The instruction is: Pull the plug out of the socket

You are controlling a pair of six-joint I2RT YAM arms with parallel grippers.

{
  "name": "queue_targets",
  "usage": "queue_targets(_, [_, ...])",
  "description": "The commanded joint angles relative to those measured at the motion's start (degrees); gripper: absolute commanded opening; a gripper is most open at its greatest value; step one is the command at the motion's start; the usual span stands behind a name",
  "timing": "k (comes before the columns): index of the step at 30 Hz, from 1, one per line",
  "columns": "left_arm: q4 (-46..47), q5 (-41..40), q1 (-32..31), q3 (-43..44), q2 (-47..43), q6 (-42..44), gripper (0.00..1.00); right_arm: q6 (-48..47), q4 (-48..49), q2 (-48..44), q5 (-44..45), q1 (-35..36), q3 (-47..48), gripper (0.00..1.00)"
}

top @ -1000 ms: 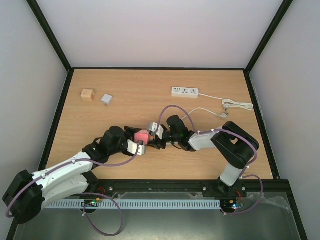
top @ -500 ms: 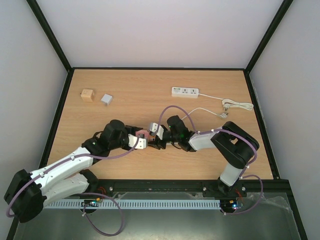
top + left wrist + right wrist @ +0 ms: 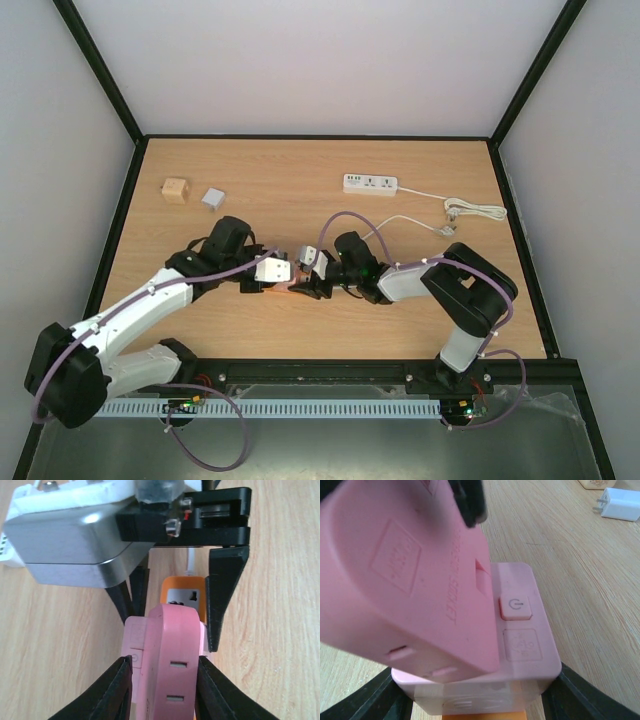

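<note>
The 2 arms meet tip to tip at the middle of the desk (image 3: pixel 250 170). The left gripper (image 3: pixel 164 662) pinches the pink plug (image 3: pixel 167 680) by its 2 flat sides, which gives a straight line of pull. The right gripper (image 3: pixel 475 680) is closed about the orange socket (image 3: pixel 184 592), apparently bracing it so it cannot follow. Plug and socket touch end to end and look joined.
</note>
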Motion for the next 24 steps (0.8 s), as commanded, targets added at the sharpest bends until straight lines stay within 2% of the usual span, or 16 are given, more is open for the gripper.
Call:
queue_targets(1, [-5.93, 5.35, 1.32, 3.76, 2.6, -2.07, 0.35, -0.12, 0.77, 1.35, -0.2, 0.57, -0.9, 0.42])
queue_targets(7, [-12.54, 7.98, 2.07, 7.2, 6.32, -2.72, 0.29, -0.27, 0.82, 1.53, 0.01, 0.53, -0.96, 0.41])
queue_targets(14, [-11.04, 8.3, 3.26, 10.03, 8.9, -7.92, 0.22, -0.34, 1.0, 1.59, -0.13, 0.58, -1.11, 0.4])
queue_targets(24, [-13.26, 9.41, 3.31, 10.54, 10.13, -6.9, 0.16, -0.28, 1.09, 1.67, -0.02, 0.53, -1.16, 0.39])
